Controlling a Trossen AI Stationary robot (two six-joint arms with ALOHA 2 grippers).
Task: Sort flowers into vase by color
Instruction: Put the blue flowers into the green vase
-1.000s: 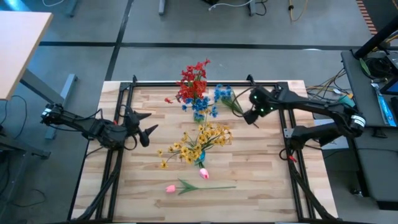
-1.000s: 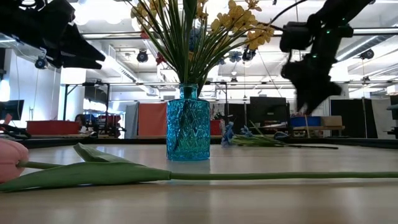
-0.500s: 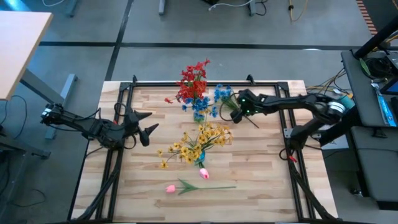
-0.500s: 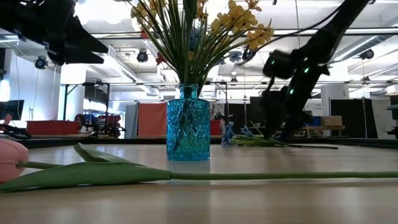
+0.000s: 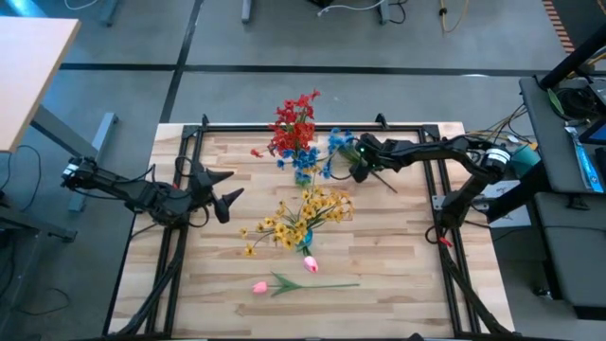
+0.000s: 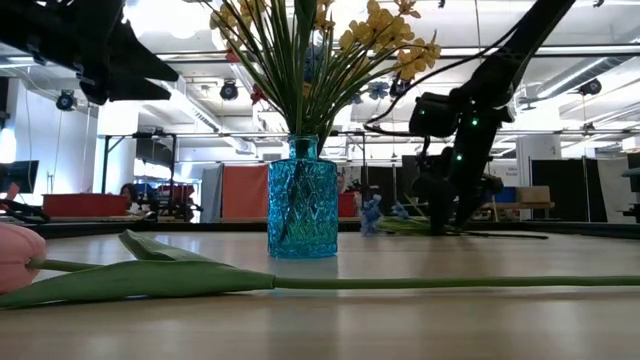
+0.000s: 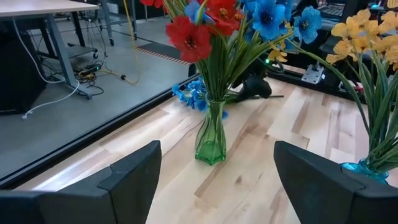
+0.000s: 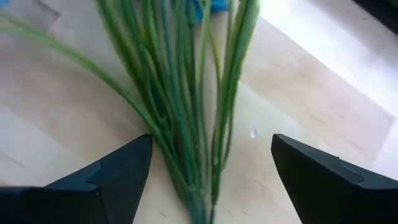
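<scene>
— Two fingers of the right gripper [image 8: 208, 171] stand wide apart?
— Yes, with the blue spray's [image 5: 339, 142] green stems [image 8: 186, 99] lying between them on the table [image 5: 398, 246].
— And the left gripper [image 5: 224, 189]?
— Also spread, holding nothing, well apart from the flowers.

green vase [image 7: 211, 138] | faceted blue vase [image 6: 302, 200] | yellow flowers [image 5: 301, 217] | pink tulip [image 5: 259, 285] | blue spray [image 5: 339, 141]

Two slim black jointed arms, green indicator lights near one wrist, dark wedge-shaped jaws, trailing cables
</scene>
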